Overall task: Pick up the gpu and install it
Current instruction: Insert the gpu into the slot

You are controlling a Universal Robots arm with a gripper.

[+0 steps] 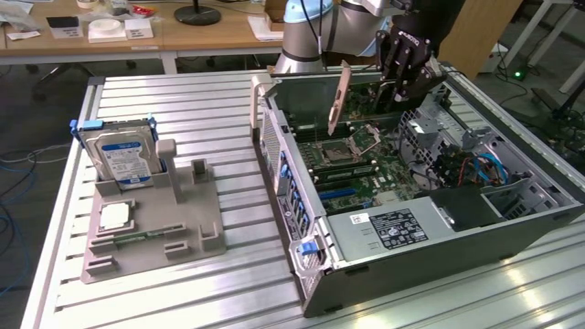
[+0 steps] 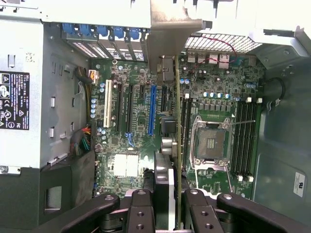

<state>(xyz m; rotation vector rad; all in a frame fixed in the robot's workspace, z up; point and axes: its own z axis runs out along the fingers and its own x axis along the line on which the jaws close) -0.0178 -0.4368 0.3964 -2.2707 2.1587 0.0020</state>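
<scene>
Fingers (image 2: 141, 208) clamped on graphics card (image 2: 178, 145). Card held edge-down over motherboard (image 2: 131, 121) inside open computer case (image 1: 412, 267), seems not yet seated. Risk: edge out of line with slot, so push may bend board; bracket may catch case wall.

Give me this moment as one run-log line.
claw: shut on gpu | gpu: on edge, held above motherboard | case: open
</scene>
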